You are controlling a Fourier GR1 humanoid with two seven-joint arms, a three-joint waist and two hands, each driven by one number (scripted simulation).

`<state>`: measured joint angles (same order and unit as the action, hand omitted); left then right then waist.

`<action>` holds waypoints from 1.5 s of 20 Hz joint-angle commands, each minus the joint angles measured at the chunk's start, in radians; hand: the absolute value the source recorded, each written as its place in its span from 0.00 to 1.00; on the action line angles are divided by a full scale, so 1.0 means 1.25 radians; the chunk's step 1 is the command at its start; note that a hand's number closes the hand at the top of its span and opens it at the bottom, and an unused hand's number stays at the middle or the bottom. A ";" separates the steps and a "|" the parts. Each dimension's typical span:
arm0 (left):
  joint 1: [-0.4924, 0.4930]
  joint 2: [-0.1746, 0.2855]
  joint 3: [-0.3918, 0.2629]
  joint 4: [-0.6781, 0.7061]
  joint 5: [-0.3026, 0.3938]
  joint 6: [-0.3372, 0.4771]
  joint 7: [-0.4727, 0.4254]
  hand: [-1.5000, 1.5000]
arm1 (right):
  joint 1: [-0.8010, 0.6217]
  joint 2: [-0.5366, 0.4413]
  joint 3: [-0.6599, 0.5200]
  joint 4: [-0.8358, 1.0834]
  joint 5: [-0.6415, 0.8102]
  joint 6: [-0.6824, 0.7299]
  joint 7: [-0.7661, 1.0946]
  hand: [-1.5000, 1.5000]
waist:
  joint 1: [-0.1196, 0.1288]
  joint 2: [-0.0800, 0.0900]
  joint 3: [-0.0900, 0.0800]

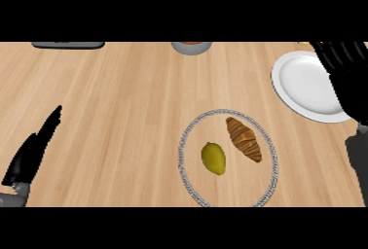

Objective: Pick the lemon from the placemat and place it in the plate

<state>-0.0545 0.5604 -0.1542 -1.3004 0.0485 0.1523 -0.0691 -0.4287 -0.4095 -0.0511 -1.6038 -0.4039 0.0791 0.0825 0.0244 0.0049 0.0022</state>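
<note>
lemon [213, 158] on the placemat [182, 151], plate [305, 82] up-right of it, right hand [348, 82] over the plate's edge, left hand [32, 151] way left, both straight-fingered

The black left hand [28, 155] shows at the view's left, edge-on and narrow; its fingers [52, 121] are straight and pressed together, slanting up and to the right, curled round nothing; below and left of the fingertips the hand widens to the wrist, and under that sits the grey left forearm [10, 198]. The black right hand [349, 90] stands at the view's right edge; its fingers [338, 51] point upward, slightly spread and relaxed, holding nothing; the grey right forearm [357, 155] lies directly below them.
</note>
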 commanded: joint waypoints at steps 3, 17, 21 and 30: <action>0.011 -0.099 0.008 -0.001 0.073 -0.015 0.079 0.50 | -0.083 0.004 0.021 0.044 0.033 0.016 0.007 1.00 | -0.011 -0.002 -0.002; -0.001 -0.272 -0.022 -0.063 0.154 0.003 0.219 0.50 | 0.159 0.102 0.063 0.173 0.318 -0.159 -0.371 0.00 | -0.021 -0.004 -0.001; 0.026 -0.291 -0.022 -0.050 0.151 -0.011 0.184 0.50 | 0.145 0.008 0.092 0.059 0.369 -0.103 -0.210 0.00 | -0.023 -0.006 -0.002; 0.052 -0.280 -0.020 -0.080 0.145 -0.012 0.192 0.50 | 0.096 -0.110 0.256 -0.006 0.507 0.073 0.029 0.00 | -0.016 -0.005 -0.003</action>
<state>-0.0013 0.2085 -0.1857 -1.3978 0.2332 0.1452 0.1802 -0.2945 -0.5223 0.2054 -1.5779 0.1705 0.1085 0.0295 0.0010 -0.0042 -0.0017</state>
